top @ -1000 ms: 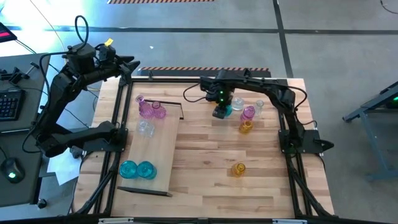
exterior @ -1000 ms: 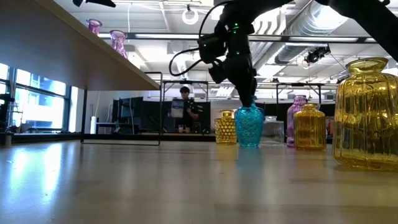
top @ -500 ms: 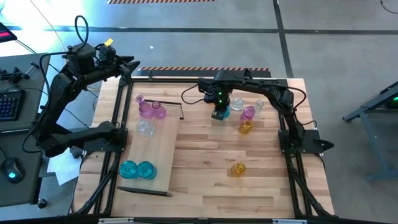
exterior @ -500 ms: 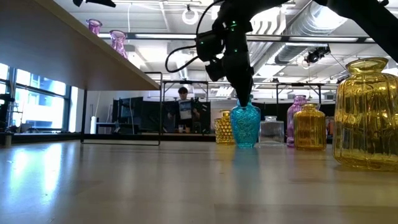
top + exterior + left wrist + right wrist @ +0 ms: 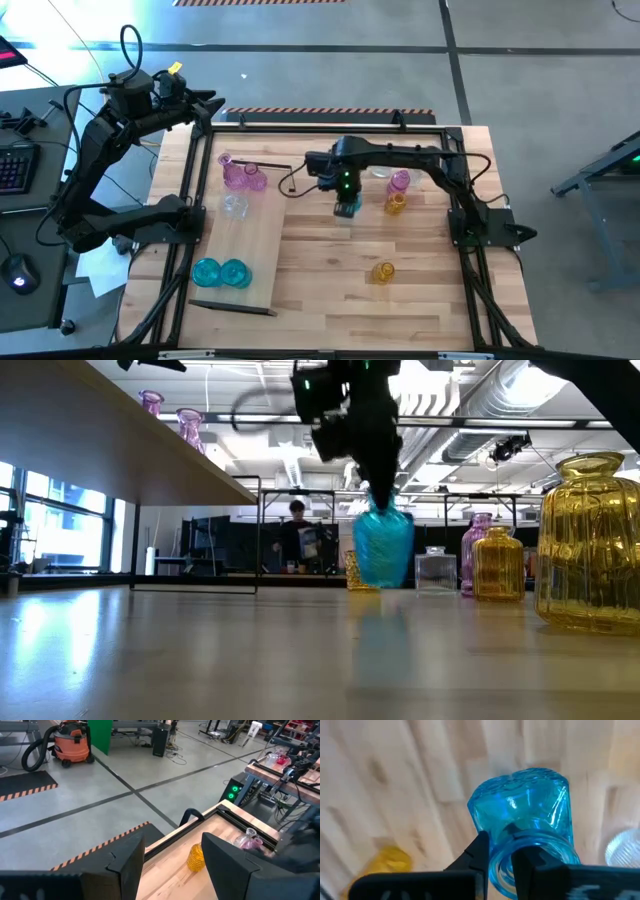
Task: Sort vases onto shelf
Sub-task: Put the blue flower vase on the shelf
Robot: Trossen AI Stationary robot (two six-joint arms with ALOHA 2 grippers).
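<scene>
My right gripper (image 5: 346, 206) hangs over the middle of the table, pointing down, shut on a teal glass vase (image 5: 383, 550). The shelf (image 5: 262, 250), a light board on the table's left, carries two pink vases (image 5: 240, 176), a clear one (image 5: 234, 206) and two teal ones (image 5: 220, 272), all standing on their bases. More vases stand on the tabletop: pink (image 5: 399, 181), amber (image 5: 395, 204), clear (image 5: 380, 171) and amber (image 5: 384, 271). My left gripper (image 5: 172, 865) waits open, raised above the far left corner. My right gripper pinches the teal vase's rim (image 5: 499, 846), one finger (image 5: 535, 862) inside the mouth and the other (image 5: 479, 851) outside it. The fingers come from above, pointing down. The vase hangs below them, slightly tilted and lifted just clear of the tabletop.
A dark metal frame (image 5: 330, 125) runs round the table's edges. Bare tabletop (image 5: 320, 270) lies between the shelf and the near amber vase. A thin dark rail (image 5: 232, 307) marks the shelf's near end. A person stands far off in the room (image 5: 297, 535).
My right gripper has moved from the cluster of vases at the far right toward the table's near edge and a little left, rising slightly. The teal vase, which stood on the table, has come up with it and now hangs tilted.
</scene>
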